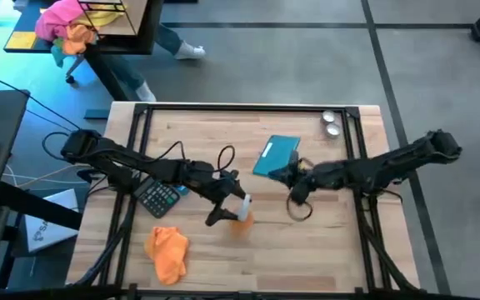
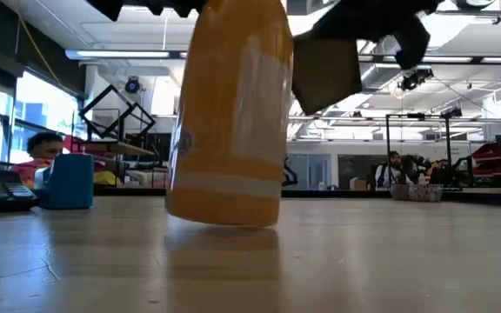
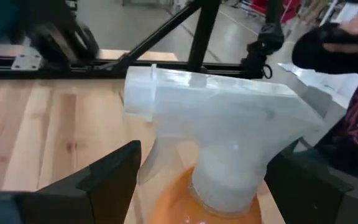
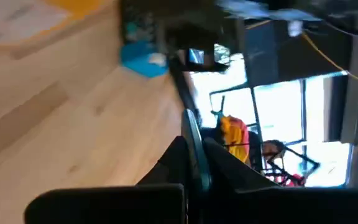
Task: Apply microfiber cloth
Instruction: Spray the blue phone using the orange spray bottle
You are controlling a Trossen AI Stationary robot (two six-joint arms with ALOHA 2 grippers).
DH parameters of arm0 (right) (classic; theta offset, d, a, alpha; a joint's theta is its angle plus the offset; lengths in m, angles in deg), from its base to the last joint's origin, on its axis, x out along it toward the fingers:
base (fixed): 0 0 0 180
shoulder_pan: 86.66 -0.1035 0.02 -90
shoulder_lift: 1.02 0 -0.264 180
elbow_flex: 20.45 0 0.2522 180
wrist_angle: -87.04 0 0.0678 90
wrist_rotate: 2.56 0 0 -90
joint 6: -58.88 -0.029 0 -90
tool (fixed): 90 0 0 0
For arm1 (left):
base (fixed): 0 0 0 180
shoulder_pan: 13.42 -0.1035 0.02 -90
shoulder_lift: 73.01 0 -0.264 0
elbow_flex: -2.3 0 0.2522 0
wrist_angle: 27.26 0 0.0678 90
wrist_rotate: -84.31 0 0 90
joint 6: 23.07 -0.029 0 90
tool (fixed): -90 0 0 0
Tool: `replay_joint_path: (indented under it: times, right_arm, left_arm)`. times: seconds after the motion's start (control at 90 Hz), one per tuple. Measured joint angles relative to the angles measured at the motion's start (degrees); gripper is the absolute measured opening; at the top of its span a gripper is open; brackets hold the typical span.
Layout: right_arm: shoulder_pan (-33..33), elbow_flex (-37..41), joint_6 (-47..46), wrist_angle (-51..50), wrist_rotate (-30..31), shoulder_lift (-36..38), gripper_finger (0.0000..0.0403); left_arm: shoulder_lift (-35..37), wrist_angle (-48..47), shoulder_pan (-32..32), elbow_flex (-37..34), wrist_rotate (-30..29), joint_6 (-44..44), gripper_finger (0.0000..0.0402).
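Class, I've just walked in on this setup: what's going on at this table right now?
The left hand is around a spray bottle of orange liquid near the middle of the table; the low view shows the bottle tilted, its base partly lifted. The orange cloth lies crumpled and untouched near the front edge. The right hand grips a teal case by its edge. A calculator sits beside the left arm.

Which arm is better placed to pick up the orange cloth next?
Left, probably. The microfiber cloth lies on the left arm's side, near the left tool, though that tool straddles the spray bottle. The right tool sits farther off, gripping the teal pad.
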Motion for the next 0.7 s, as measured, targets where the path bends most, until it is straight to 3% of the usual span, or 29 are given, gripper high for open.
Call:
replay_joint_path:
  times: [0.122,0.256,0.367,0.7]
  right_arm:
    - [-4.00,0.02,13.15,3.86,10.21,-7.34,0.0000]
    - [-4.82,0.02,31.88,18.01,15.59,-14.00,0.0000]
    - [-3.74,-0.41,46.71,26.97,14.24,-17.78,0.0000]
    - [-1.54,-8.63,58.12,22.45,11.29,-22.41,0.0000]
  left_arm:
    - [-0.27,0.10,-0.31,0.00,-0.80,0.39,0.0299]
    - [-0.45,0.43,-0.34,0.00,0.69,1.09,0.0299]
    - [-0.45,0.58,-0.24,0.00,3.53,1.87,0.0298]
    - [-1.30,1.64,-0.61,0.09,5.87,-1.51,0.0298]
